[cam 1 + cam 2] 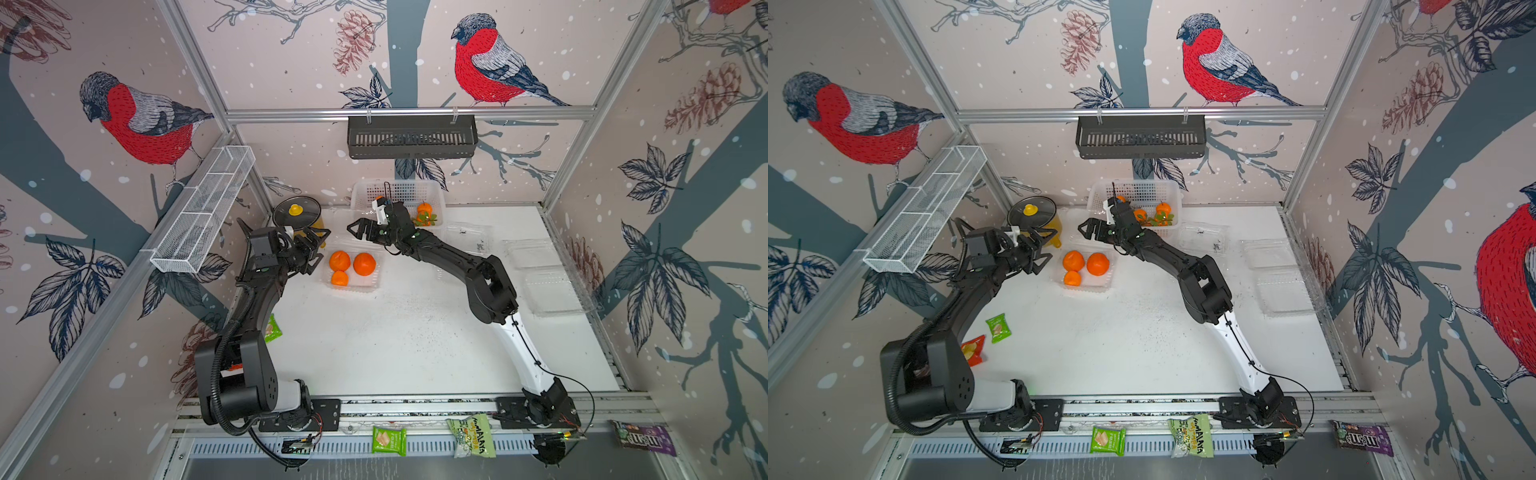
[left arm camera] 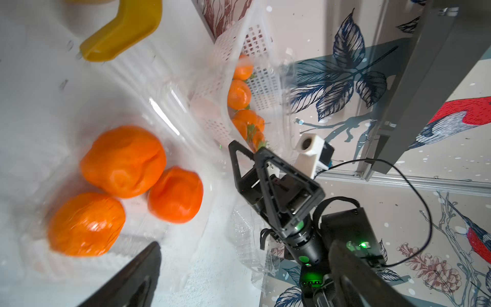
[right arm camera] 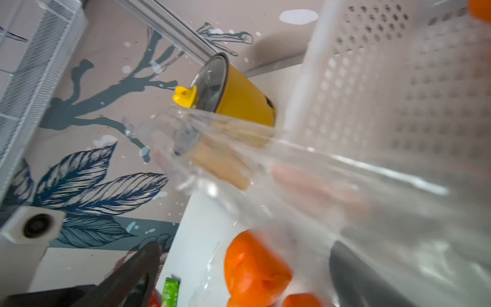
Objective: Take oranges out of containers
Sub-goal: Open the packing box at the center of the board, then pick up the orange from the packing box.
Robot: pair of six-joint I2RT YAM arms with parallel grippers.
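Note:
Three plain oranges (image 1: pixel 340 260) (image 1: pixel 1098 264) (image 2: pixel 123 160) lie in a clear clamshell container (image 1: pixel 362 287) left of the table's middle. Its lid (image 2: pixel 170 106) is swung back toward the white basket. My left gripper (image 1: pixel 318 246) (image 2: pixel 239 268) hovers at the container's left edge, open, nothing between its fingers. My right gripper (image 1: pixel 360 231) (image 3: pixel 244 277) hangs at the container's far right corner, open, above an orange (image 3: pixel 255 268), with the blurred clear lid (image 3: pixel 332 186) across one finger. Small leafy oranges (image 1: pixel 424 212) sit in the basket.
The white perforated basket (image 1: pixel 399 188) stands against the back wall beside a yellow pot (image 1: pixel 297 212) with a glass lid. Empty clear containers (image 1: pixel 534 254) (image 1: pixel 557 293) lie along the right side. Snack packets (image 1: pixel 998 328) lie under the left arm.

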